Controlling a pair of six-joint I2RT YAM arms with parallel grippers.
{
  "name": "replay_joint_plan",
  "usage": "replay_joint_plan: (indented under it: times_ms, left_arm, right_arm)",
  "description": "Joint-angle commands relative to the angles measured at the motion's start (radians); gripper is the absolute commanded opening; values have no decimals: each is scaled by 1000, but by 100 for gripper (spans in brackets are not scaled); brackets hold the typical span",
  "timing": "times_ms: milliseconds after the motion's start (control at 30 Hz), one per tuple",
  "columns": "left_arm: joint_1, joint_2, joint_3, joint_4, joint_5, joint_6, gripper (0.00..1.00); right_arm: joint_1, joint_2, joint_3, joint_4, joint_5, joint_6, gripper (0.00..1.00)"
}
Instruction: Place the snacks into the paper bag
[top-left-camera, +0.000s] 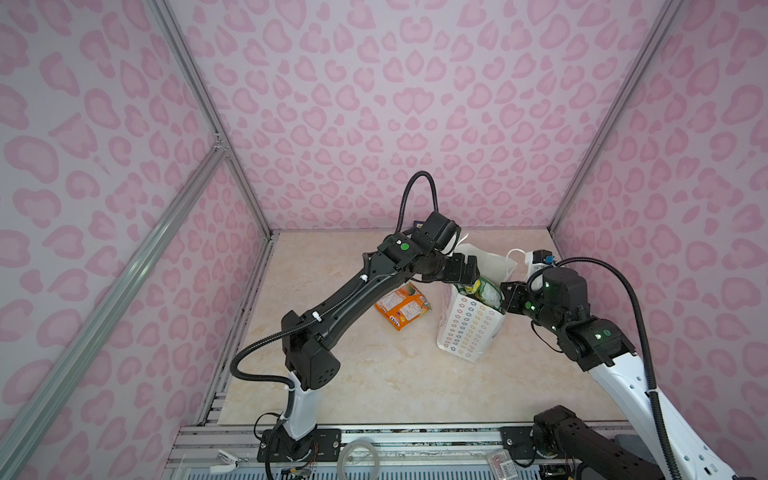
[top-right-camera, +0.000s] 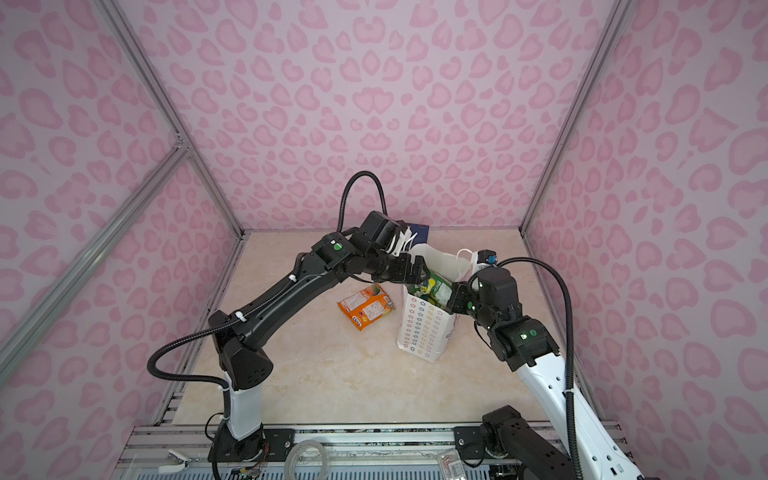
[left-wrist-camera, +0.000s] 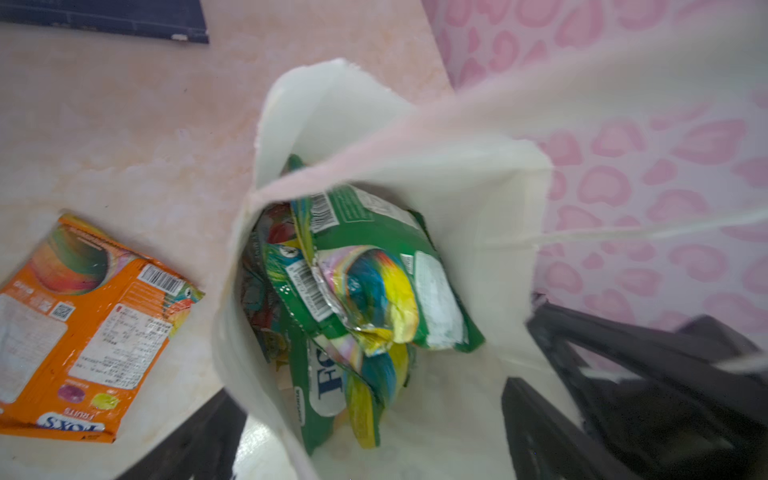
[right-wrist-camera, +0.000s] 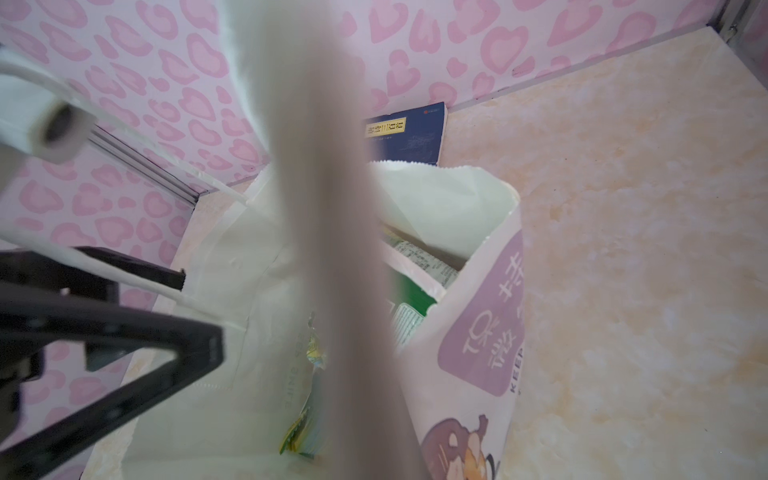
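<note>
The white paper bag (top-left-camera: 469, 328) (top-right-camera: 424, 328) stands upright right of centre in both top views. Green snacks (top-left-camera: 480, 291) (left-wrist-camera: 365, 291) stick up inside its mouth. One orange snack (top-left-camera: 402, 305) (top-right-camera: 365, 306) (left-wrist-camera: 83, 332) lies flat on the table just left of the bag. My left gripper (top-left-camera: 466, 270) (left-wrist-camera: 370, 395) hovers open over the bag's mouth, holding nothing. My right gripper (top-left-camera: 508, 296) (top-right-camera: 455, 296) is shut on the bag's right rim. In the right wrist view that rim (right-wrist-camera: 332, 249) runs blurred up the picture.
A dark blue card (top-right-camera: 417, 235) (right-wrist-camera: 409, 133) lies at the back wall behind the bag. The pink patterned walls close in the marble table (top-left-camera: 374, 386) on three sides. The bag's cord handle (top-left-camera: 517, 253) loops up at its far right.
</note>
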Motion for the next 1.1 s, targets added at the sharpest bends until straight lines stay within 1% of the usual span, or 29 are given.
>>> replay_joint_plan:
  times_ms: [0,33,67,133,167,200,267,300,367,433,500,567,633,700,733,800,867,1000,1067]
  left_arm:
    - [17,-95,7,20,7,84,98]
    - [26,-142,-33,41,19,113,98]
    - [31,-184,-78,77,69,143,98]
    - [34,-269,-155,136,213,218,98]
    - [34,-296,-172,135,239,237,98]
    - [35,-335,-201,136,238,247,98]
    - [46,-426,-300,154,153,228,98]
    - [66,-480,-380,180,108,205,97]
    - [129,-569,-547,235,91,135,98]
    - [229,-649,-733,303,115,59,97]
    - [315,-687,-887,354,132,-5,98]
    - [383,-688,-1004,408,174,-44,98]
    - [442,-658,-1107,464,204,-89,97]
    - [476,-617,-1183,544,243,-126,100]
    - [490,-593,-1215,593,260,-149,99]
    - [501,-532,-1240,653,279,-172,96]
    - [502,-455,-1235,692,288,-184,93]
    - [500,-319,-1232,799,316,-220,90]
    - [498,-253,-1223,837,310,-234,89]
  right_arm:
    - [0,-11,-3,38,4,2,0]
    - [0,-16,-2,33,9,-1,0]
    - [0,-20,-4,31,13,-4,0]
    - [0,-24,-5,31,15,-2,0]
    - [0,-23,-5,31,11,1,0]
    - [0,-23,-4,31,9,0,0]
    - [1,-23,0,27,10,-2,0]
    - [0,-23,3,23,12,-2,0]
    - [0,-28,7,18,13,-4,0]
    - [0,-32,9,10,12,-6,0]
    - [0,-36,5,8,12,-7,0]
    - [1,-39,0,7,12,-8,0]
    - [0,-42,-5,6,8,-6,0]
    - [0,-42,-6,-1,9,-7,0]
    - [0,-43,-6,-4,11,-8,0]
    - [0,-48,-7,-8,12,-10,0]
    - [0,-54,-6,-13,14,-9,0]
    - [-1,-66,1,-26,21,-11,0]
    - [0,-71,5,-35,23,-13,0]
